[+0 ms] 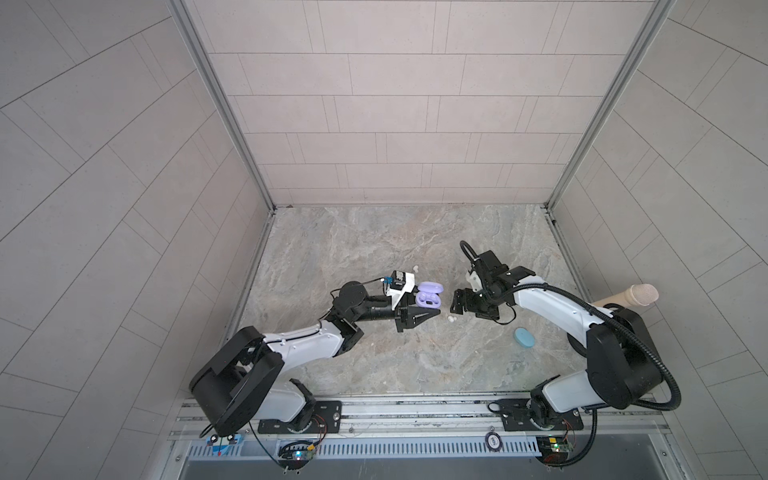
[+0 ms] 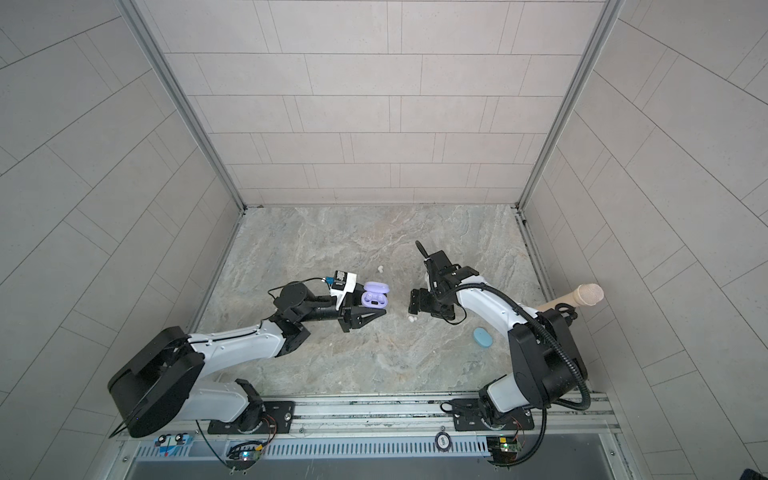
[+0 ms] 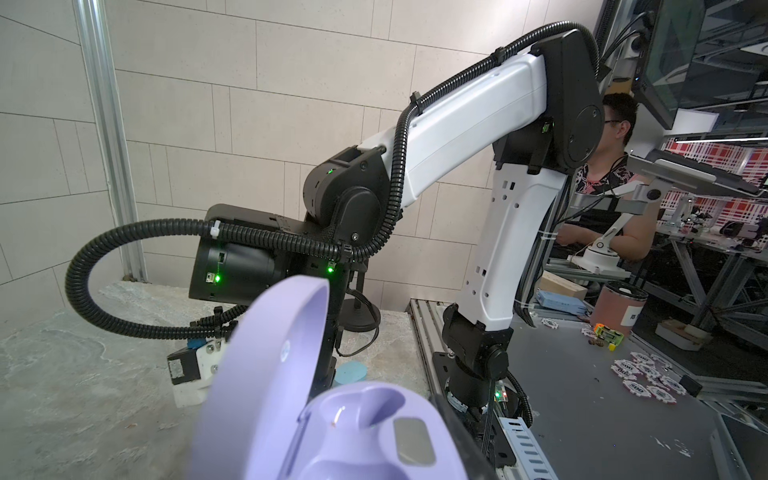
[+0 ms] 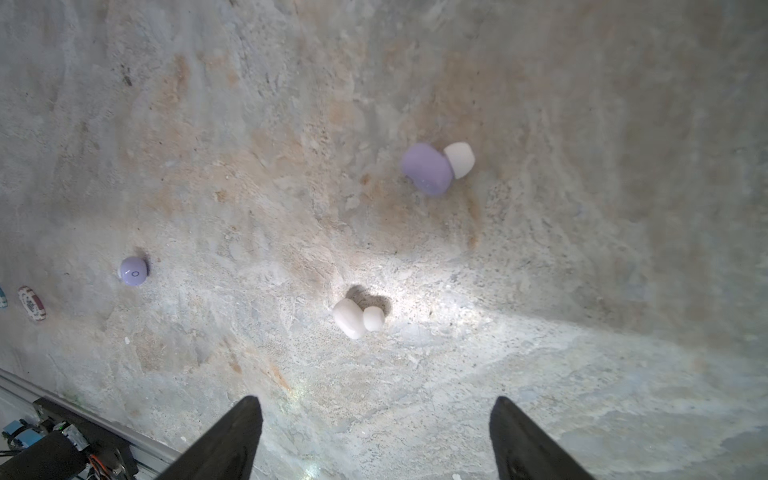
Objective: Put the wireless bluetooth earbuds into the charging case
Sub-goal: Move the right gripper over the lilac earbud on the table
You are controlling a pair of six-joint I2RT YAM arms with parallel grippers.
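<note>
Right gripper: fingers held spread. One white rounded plastic earbud is seen ahead, on the right-arm side of the open lilac oval charging case, with its long axis parallel to the fingertip line. Left gripper: pressed together beside the case. A lilac earbud and a second lilac earbud are shown by the right wrist view only. A second white earbud, beyond the case, is shown by top views only.

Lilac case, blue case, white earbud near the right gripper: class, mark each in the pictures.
Lilac case (image 1: 428, 297): in a top view, on its open base.
Blue case (image 1: 524, 336): in a top view, middle of its top.
White earbud (image 4: 349, 318): right wrist view, on its rounded body.
</note>
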